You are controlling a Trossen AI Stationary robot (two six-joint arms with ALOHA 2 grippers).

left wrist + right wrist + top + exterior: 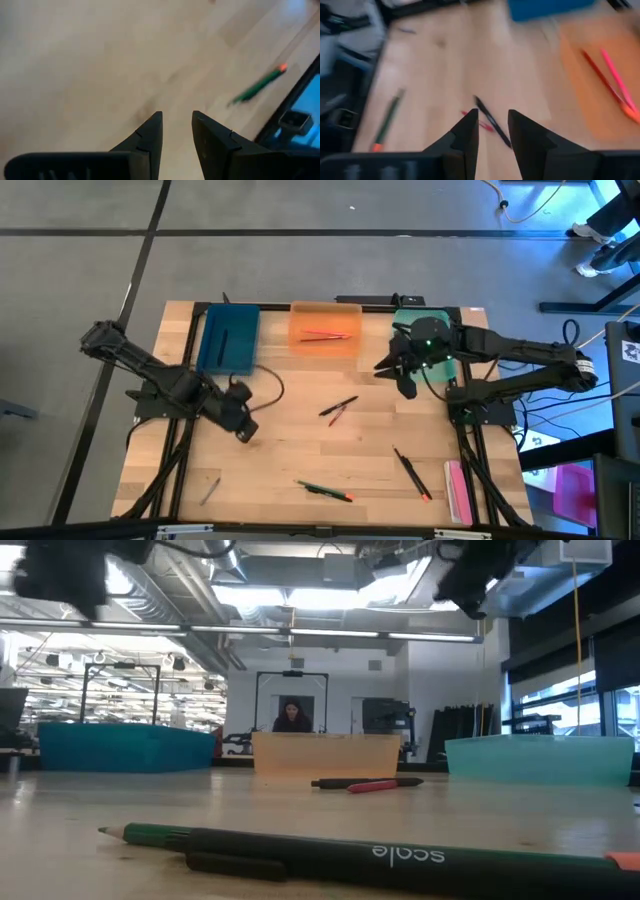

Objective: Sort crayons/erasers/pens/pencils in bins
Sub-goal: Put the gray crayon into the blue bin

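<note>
My left gripper (243,427) is open and empty above the bare table, in front of the dark teal-blue bin (228,338); its fingers (150,137) show with a gap. My right gripper (400,377) is open and empty, raised beside the mint green bin (408,320), which the arm partly hides. Below its fingers (467,132) a black pen (492,121) and a red stick (482,125) lie crossed mid-table (338,410). The orange bin (325,328) holds a red and a pink stick (607,80). A dark stick lies in the blue bin (224,340).
A green pencil with an orange end (325,491) lies near the front edge and fills the low view (300,852). A black stick with a red tip (412,473), a grey stick (209,490) and a pink flat piece (456,488) lie on the table. A person (292,716) sits beyond it.
</note>
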